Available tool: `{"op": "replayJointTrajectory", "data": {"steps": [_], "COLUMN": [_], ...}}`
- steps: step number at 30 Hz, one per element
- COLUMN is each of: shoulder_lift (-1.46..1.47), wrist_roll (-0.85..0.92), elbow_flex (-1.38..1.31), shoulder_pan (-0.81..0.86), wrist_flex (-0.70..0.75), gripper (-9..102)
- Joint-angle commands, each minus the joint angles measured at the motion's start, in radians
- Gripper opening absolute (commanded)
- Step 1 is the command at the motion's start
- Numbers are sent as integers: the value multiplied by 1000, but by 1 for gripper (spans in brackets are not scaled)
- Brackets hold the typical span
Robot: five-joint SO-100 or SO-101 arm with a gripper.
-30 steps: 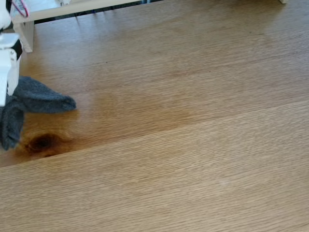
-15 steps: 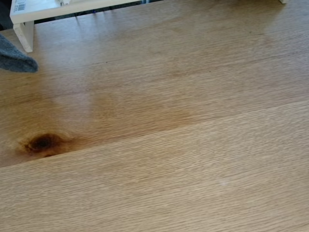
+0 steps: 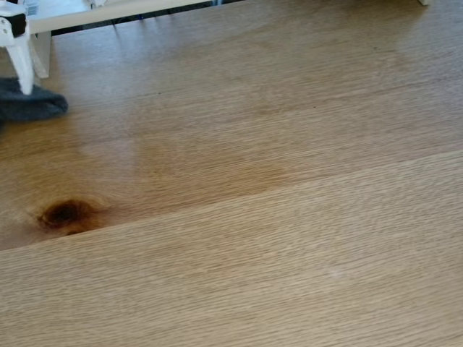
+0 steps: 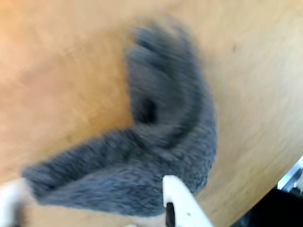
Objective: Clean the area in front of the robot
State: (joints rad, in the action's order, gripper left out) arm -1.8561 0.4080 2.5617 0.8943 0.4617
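At the worktop's (image 3: 275, 217) far left, the tool (image 4: 94, 201) is open at a grey cloth (image 4: 156, 156) lying bent and loose on the wood, apparently for wiping.

— Where does the cloth (image 3: 29, 105) sit?

— On the tabletop (image 3: 275, 217), at the far left edge of the fixed view, near the back. The gripper (image 3: 22, 72) comes down onto it from above, with the frame (image 3: 40, 43) just behind.

— And the knot (image 3: 64, 214)?

— Nearer the front than the cloth, also on the left, well apart from it. The plank seam (image 3: 289, 184) runs from beside the knot across to the right edge.

— What about the wrist view?

— There the cloth (image 4: 161, 142) lies bent across the middle of the tabletop (image 4: 57, 71), with one finger (image 4: 182, 203) below it on the right and another at the bottom left corner. The table's edge crosses the bottom right corner.
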Motion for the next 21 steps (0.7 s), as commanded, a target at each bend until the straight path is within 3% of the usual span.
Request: {"op": "replayJointTrajectory", "data": {"steps": [1,7,11,18,21], "shoulder_lift": [-241,-448,-531,-693,-841], "wrist_roll": [-75,-222,-345,-517,-600], "elbow_flex": [-9,-8,-2,9,44], "shoulder_pan": [-195,-594,-775,-876,-894], "wrist_flex": [66,307,417,584,747], "gripper": [28,11,1,0,0]}}
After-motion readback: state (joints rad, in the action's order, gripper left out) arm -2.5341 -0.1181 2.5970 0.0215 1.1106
